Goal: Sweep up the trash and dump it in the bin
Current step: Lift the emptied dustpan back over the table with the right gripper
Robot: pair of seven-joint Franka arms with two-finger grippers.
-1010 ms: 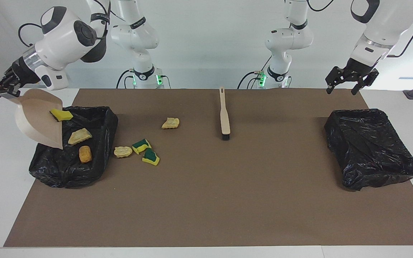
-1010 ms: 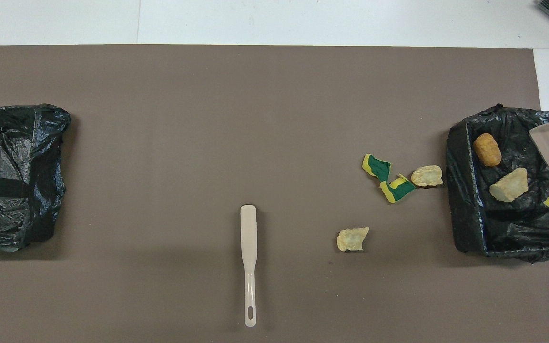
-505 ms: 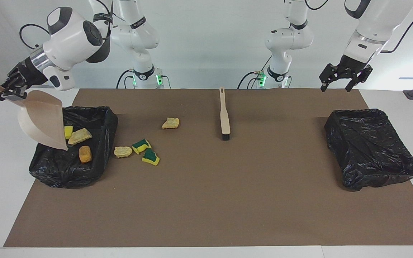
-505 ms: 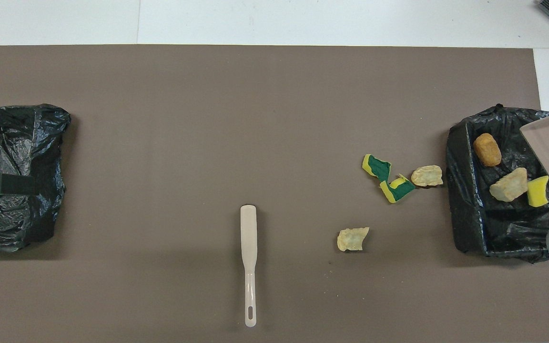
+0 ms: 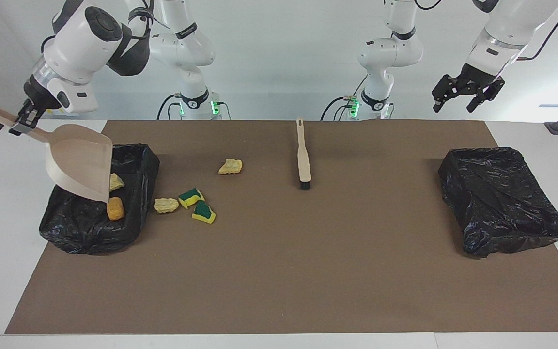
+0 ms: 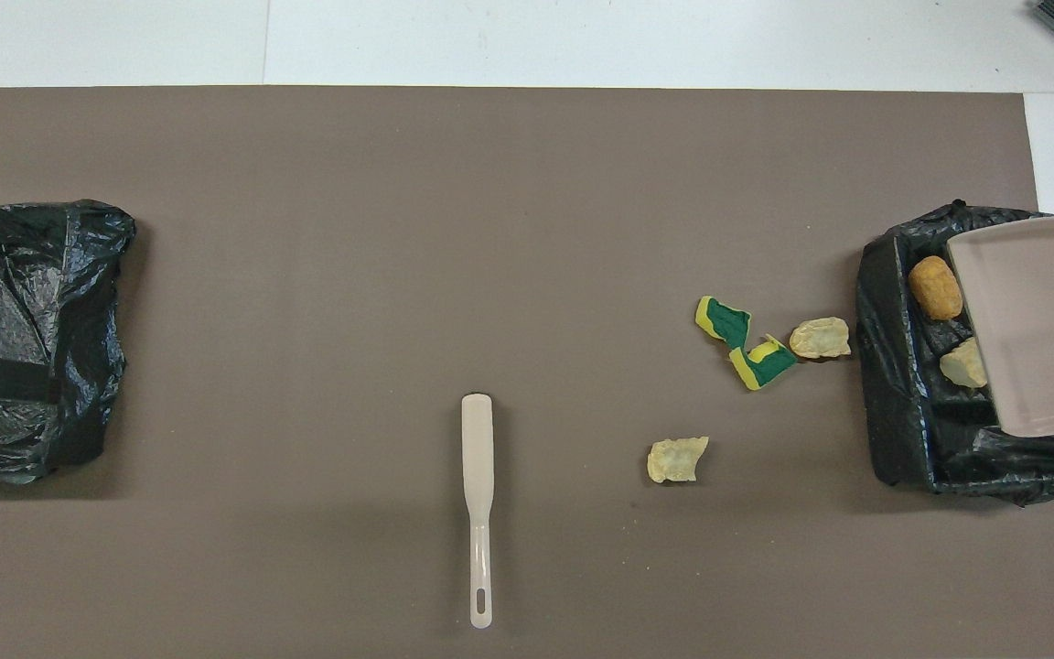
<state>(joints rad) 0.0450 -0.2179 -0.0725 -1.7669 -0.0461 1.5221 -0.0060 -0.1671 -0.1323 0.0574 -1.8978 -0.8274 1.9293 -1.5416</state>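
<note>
The smooth beige plastic dustpan (image 5: 81, 162) tilts mouth-down over the crinkled black-lined bin (image 5: 136, 165), its handle clamped in the right gripper (image 5: 23, 119). Under its lip lie an orange-brown lump (image 5: 115, 208) and a tan crumbly chunk (image 5: 116, 182); more may be hidden beneath. Beside the bin, on open brown mat, sit two green-and-yellow sponge pieces (image 5: 197, 204) and two tan chunks (image 5: 166, 205). The brush (image 5: 302, 157) lies apart. The left gripper (image 5: 464, 91) hangs spread and empty over the table's edge near the second bin (image 5: 502, 198).
</note>
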